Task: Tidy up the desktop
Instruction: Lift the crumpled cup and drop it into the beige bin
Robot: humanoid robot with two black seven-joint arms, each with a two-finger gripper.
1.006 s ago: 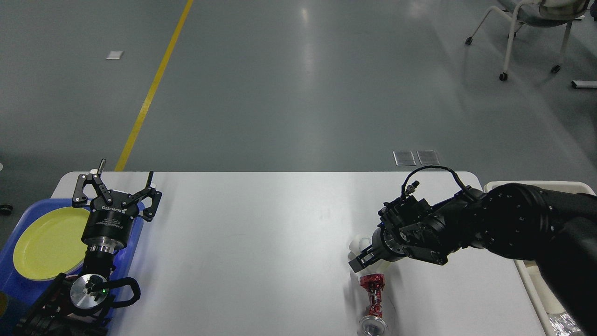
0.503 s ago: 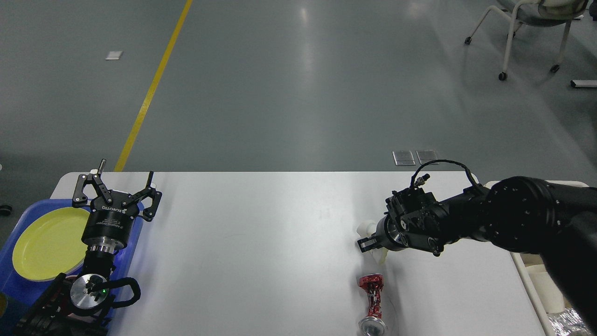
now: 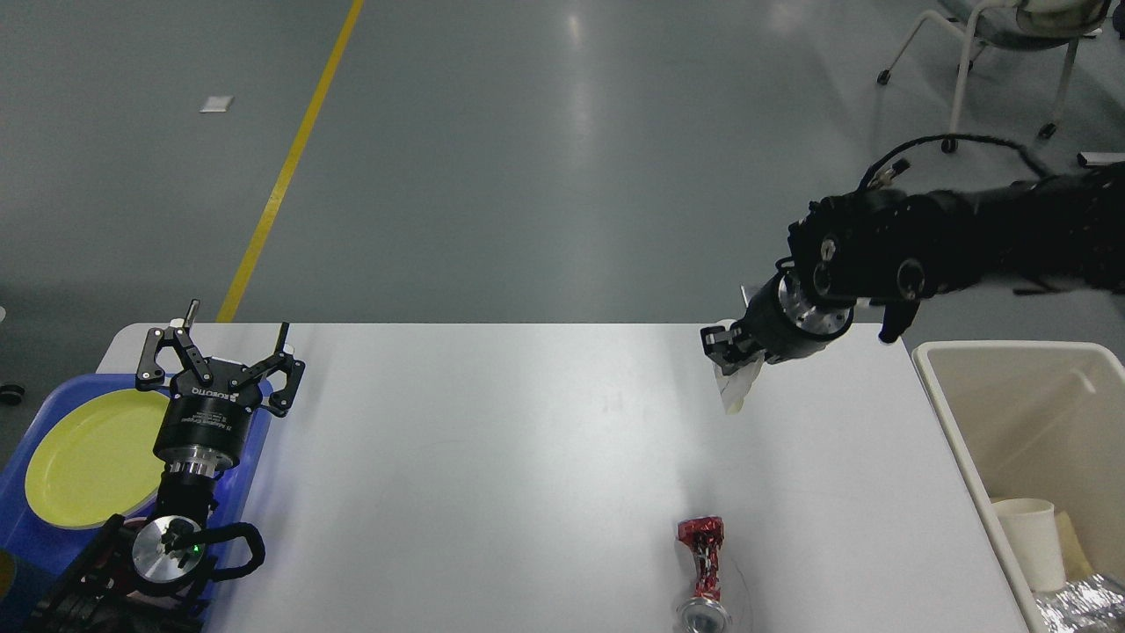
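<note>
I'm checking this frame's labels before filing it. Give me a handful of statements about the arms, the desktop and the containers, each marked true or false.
1. The right gripper holds a crumpled whitish scrap above the desktop. True.
2. The left gripper is shut on the yellow plate. False: it is open, holding nothing.
3. A crushed red can lies on the desktop near its front edge. True.
4. The yellow plate sits in the cream bin. False: it sits in the blue tray on the left.
5. A white cup is inside the cream bin. True.
6. The can stands upright. False: it lies on its side.
</note>
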